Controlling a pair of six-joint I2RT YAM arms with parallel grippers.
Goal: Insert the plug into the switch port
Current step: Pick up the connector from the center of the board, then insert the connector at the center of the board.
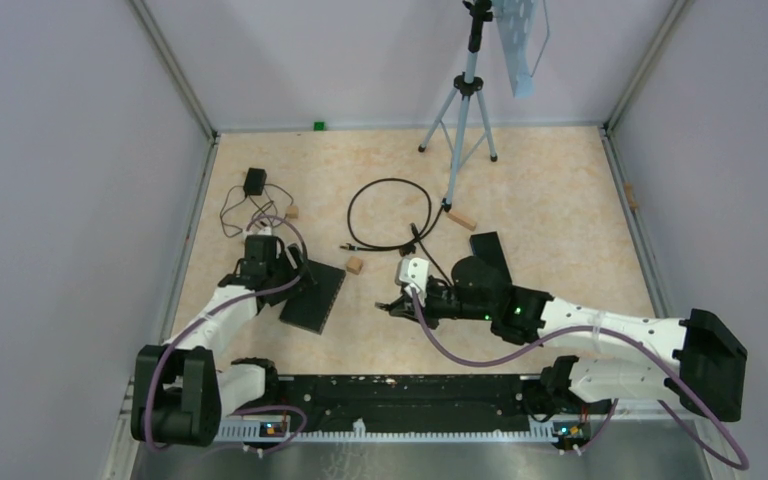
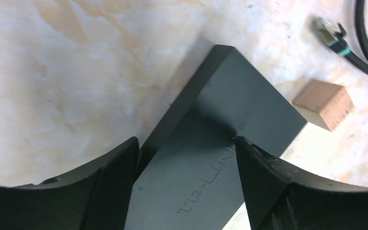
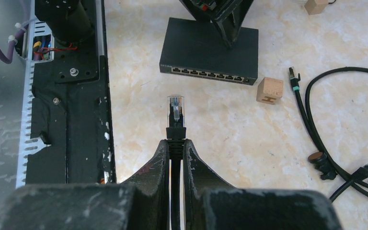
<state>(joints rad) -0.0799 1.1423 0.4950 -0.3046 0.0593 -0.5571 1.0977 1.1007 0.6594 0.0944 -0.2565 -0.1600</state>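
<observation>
The black switch [image 1: 315, 300] lies flat left of centre, its port row [image 3: 206, 75] facing my right gripper. My left gripper [image 1: 278, 268] straddles its back end with the jaws wide apart. In the left wrist view [image 2: 187, 143] one finger sits beside the switch's [image 2: 220, 110] side edge and the other fingertip [image 2: 242, 143] rests on its top. My right gripper [image 3: 175, 142] is shut on the black cable just behind the clear plug [image 3: 175, 105]. The plug points at the ports from a short way off, above the floor. It shows in the top view [image 1: 388, 305].
A small wooden block [image 3: 270, 89] lies right of the switch's front. A teal-banded plug [image 3: 293, 76] lies beside a black cable loop [image 1: 390, 215]. A tripod [image 1: 460, 120], a power adapter [image 1: 255, 182] and the black base rail [image 1: 390, 395] are also there.
</observation>
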